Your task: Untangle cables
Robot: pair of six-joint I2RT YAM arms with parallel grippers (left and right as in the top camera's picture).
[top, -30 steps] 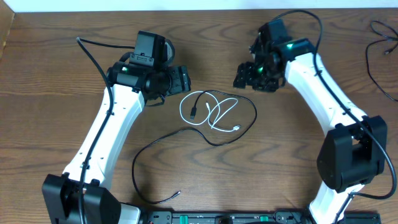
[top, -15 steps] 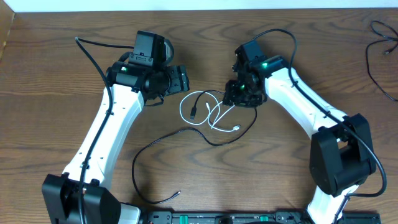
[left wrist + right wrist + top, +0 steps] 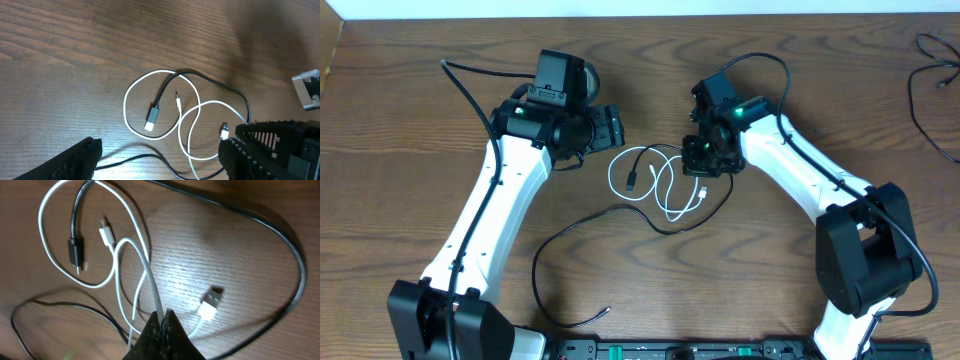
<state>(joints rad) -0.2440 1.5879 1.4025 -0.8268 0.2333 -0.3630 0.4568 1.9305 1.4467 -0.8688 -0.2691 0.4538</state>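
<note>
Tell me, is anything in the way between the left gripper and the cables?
Nothing visible is. Only bare table lies between the left gripper and the loop of the white cable. The right gripper, on the far side, has its jaws shut on that cable.

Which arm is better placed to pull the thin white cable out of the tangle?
Probably the right. Its end effector is shut on the thin white cable among the loops, while the left end effector hangs open beside the tangle, holding nothing.
</note>
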